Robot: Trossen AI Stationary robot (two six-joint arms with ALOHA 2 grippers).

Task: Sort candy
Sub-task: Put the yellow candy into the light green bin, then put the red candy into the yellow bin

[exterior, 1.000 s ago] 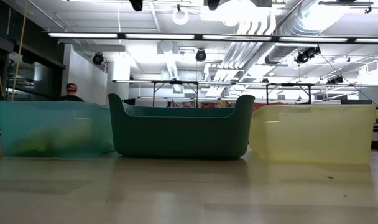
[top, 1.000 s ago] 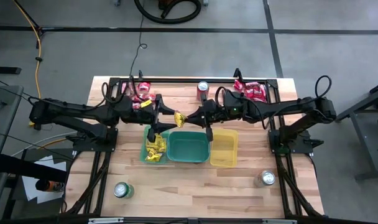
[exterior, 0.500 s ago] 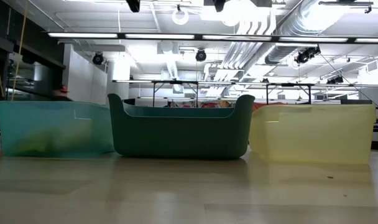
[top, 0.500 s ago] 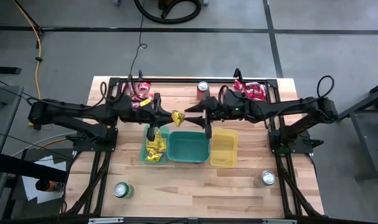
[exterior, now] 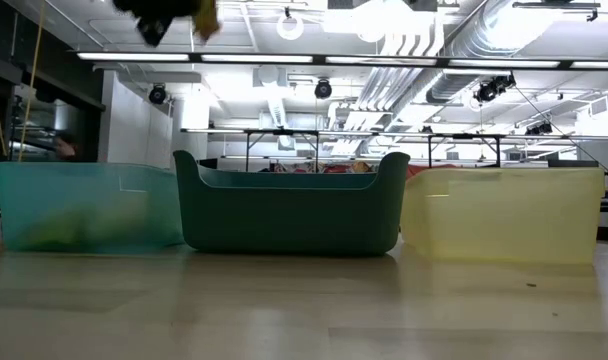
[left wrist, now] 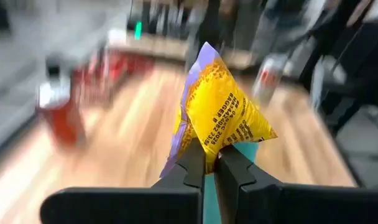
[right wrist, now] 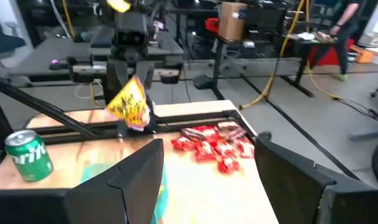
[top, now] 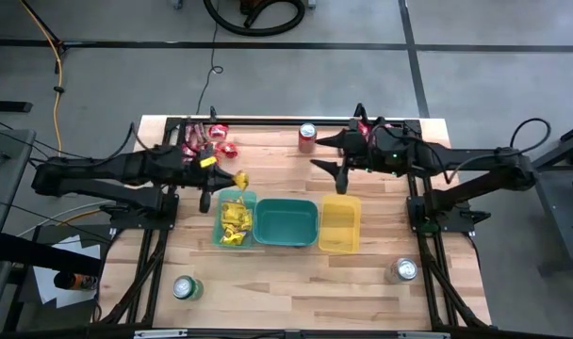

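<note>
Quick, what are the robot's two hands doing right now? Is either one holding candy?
Left hand: closed, holding a yellow candy packet above the teal bin.
Right hand: open, holding nothing.

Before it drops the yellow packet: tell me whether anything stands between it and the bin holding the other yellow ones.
Nothing visible does. The left gripper, shut on the yellow packet, hangs by the far edge of the teal bin, whose open top shows only yellow packets. The right gripper stands open, well away.
</note>
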